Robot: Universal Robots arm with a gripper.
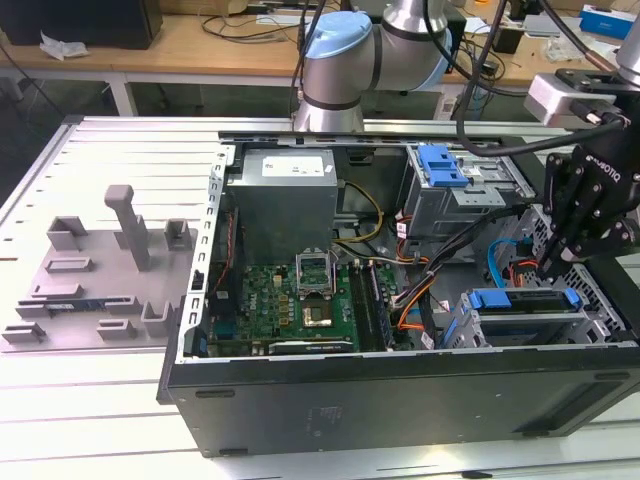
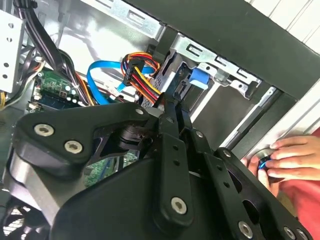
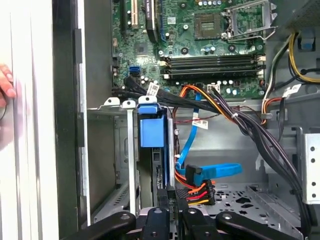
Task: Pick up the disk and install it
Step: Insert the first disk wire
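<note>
1. The hand point(image 1: 550, 263) is seen with its fingers nearly closed and something thin pinched between them. It is held low in the front corner of the case point(image 1: 400, 392), just above the disk.
2. The disk point(image 1: 522, 299) is found slotted in the bay point(image 1: 520, 330) with its blue bracket showing. Whether it is fully home cannot be told.
3. Cables point(image 3: 200, 189) are crowded just beside the hand. A plug could be pulled or a wire snagged if the hand were swung sideways.
4. If the bracket were pressed off-centre, the disk could be jammed askew in the bay.
5. A person's fingers point(image 2: 295, 145) are held by the case's outer wall, near the hand, and could be struck.
6. The case is laid open on a white slatted tabletop point(image 1: 100, 410). A grey fixture point(image 1: 110, 270) is set at the exterior view's left, and a wooden rear tabletop point(image 1: 200, 45) is strewn with cords.
</note>
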